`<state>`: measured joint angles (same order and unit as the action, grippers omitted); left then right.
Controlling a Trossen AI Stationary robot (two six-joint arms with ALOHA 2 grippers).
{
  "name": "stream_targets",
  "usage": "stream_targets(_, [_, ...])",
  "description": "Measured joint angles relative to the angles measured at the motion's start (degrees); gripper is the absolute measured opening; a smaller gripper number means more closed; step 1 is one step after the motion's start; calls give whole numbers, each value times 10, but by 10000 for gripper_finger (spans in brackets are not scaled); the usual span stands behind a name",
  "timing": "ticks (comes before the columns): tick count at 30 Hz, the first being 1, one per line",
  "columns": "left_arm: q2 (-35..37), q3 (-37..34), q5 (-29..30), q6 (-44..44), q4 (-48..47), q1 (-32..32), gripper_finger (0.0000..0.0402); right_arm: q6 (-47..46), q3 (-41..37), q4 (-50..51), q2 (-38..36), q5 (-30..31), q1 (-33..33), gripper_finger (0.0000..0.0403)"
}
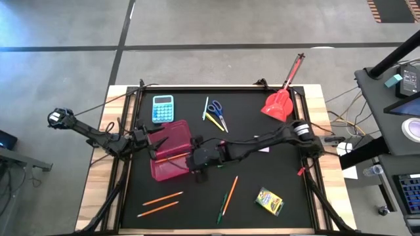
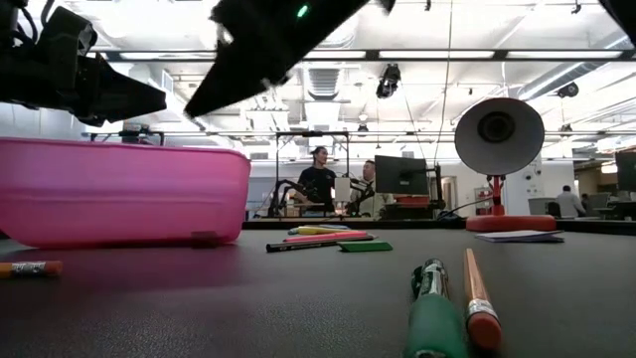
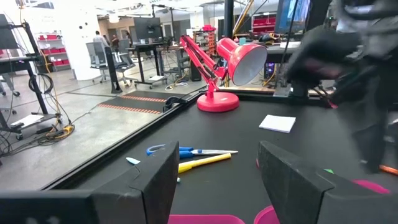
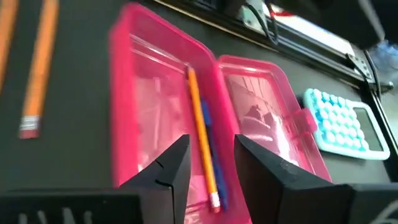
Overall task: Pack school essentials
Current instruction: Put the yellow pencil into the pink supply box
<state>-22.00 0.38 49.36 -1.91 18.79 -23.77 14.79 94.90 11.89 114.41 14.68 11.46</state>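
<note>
Between my right gripper's (image 4: 208, 163) two dark fingers, parted a little and holding nothing, an orange pencil (image 4: 200, 127) with a pink eraser end lies inside the open, translucent pink plastic pencil case (image 4: 152, 93), beside something blue I cannot make out. Its long axis runs straight away from my fingertips, along the length of the tray.

From above, my right gripper (image 1: 199, 159) hangs over the case's right edge, while my left gripper (image 1: 146, 137), fingers spread wide and empty, waits at its left end.

The nearest loose piece, I judge, is the orange pencil (image 1: 230, 195) lying near and right of me, slanted; the right arm is closer. Farther off lie the blue-handled scissors (image 1: 217, 113).
</note>
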Motion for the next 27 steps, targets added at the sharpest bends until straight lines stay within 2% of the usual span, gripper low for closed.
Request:
stream_targets(5, [0, 0, 0, 0, 0, 0, 203, 2, -41, 45, -56, 0, 36, 95])
stream_targets(11, [0, 0, 0, 0, 0, 0, 203, -23, -106, 46, -121, 4, 76, 92])
stream_targets(18, [0, 0, 0, -13, 8, 0, 203, -139, -207, 34, -201, 13, 110, 113])
stream_targets(23, [0, 0, -2, -14, 57, 0, 203, -230, -288, 23, -243, 97, 140, 135])
stream_targets(27, [0, 0, -70, -10, 84, 0, 203, -301, -337, 19, -257, 161, 150, 152])
